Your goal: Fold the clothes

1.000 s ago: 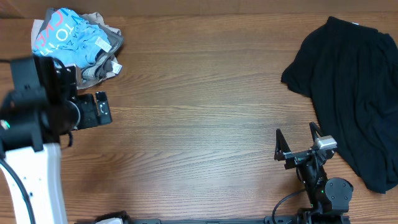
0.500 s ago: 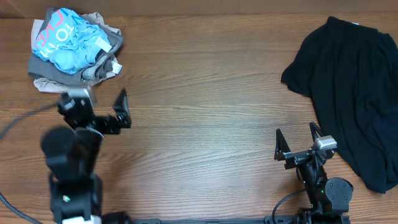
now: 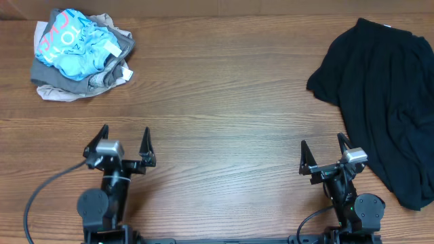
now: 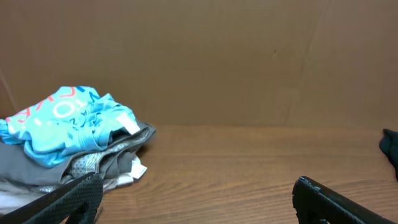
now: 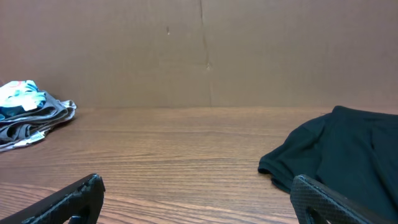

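Both my left fingers (image 3: pixel 146 145) and right fingers (image 3: pixel 304 158) stand apart, empty; the limp black cloth (image 3: pixel 386 95) looks best pinched at its edge.

Lit evenly and brightly from above. Only soft, short shadows beneath clothes pile (image 3: pixel 81 57). Crisp wood grain across table (image 3: pixel 224 102). Crushed to near-featureless dark on black garment (image 3: pixel 386 95). Soft along wrist views' lower edges.

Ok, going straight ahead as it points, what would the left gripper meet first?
Likely the brown back wall, across bare table. The clothes pile sits left of centre for the open left gripper; its left finger might clip the pile's edge, but depth is unclear.
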